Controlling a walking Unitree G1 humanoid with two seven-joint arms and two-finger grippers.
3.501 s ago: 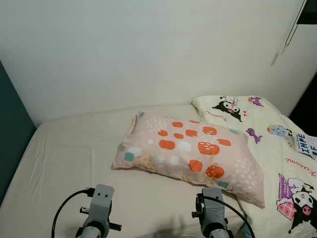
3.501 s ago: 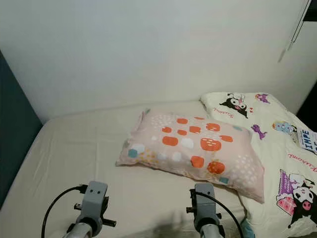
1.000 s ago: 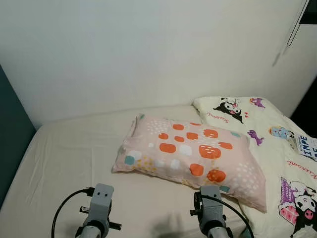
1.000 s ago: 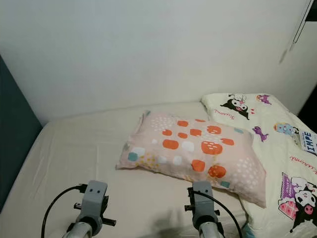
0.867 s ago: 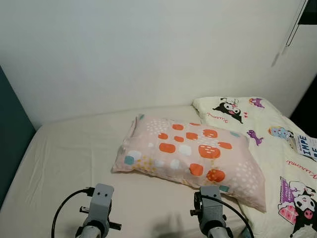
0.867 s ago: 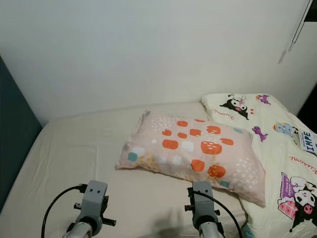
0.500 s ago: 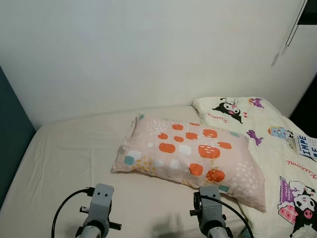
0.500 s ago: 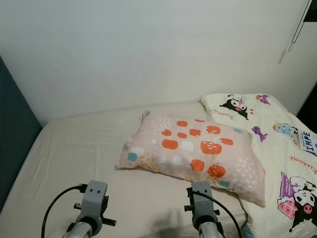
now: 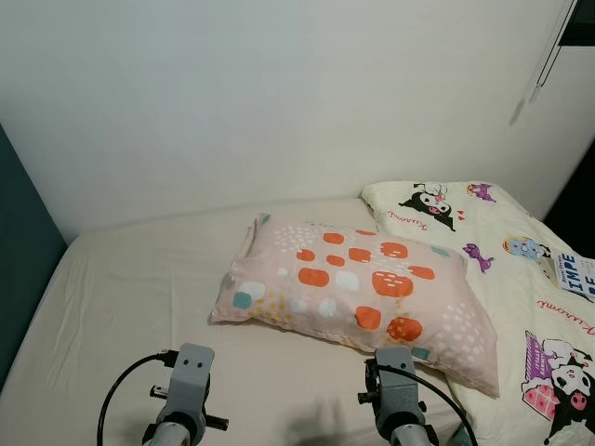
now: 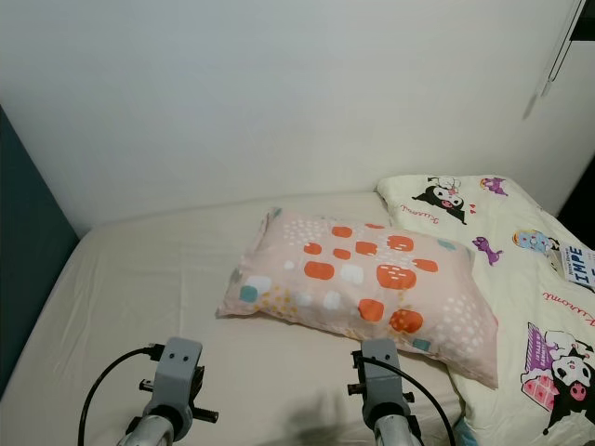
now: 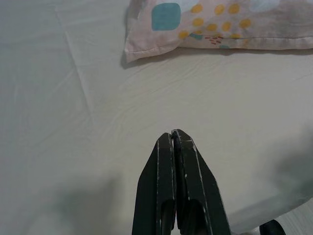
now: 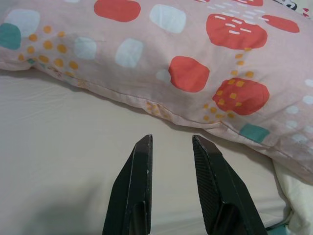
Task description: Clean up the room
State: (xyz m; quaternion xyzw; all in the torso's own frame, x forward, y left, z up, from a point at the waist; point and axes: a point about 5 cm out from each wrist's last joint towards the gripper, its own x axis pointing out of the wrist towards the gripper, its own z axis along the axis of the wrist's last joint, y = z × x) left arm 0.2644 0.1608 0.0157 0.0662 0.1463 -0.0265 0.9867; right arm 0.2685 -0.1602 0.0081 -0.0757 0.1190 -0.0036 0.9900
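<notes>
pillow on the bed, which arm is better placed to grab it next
Probably the right. The right gripper is open with the pillow edge just ahead of it. The left gripper is shut, over bare sheet, pillow farther away.

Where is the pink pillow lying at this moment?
In the head views the pink pillow lies on the cream bed sheet, right of center, its right end against the cartoon-print blanket, just beyond the right gripper.

Pink fabric pillow with orange, white and teal patches (image 9: 353, 293) lies flat mid-bed on the cream-sheeted bed (image 9: 130, 279). Cream cartoon-print quilt (image 9: 521, 279) just beside it on the right (its edge tucks under the pillow's corner). White wall (image 9: 279, 93) behind, dark teal panel (image 9: 17, 251) left.
</notes>
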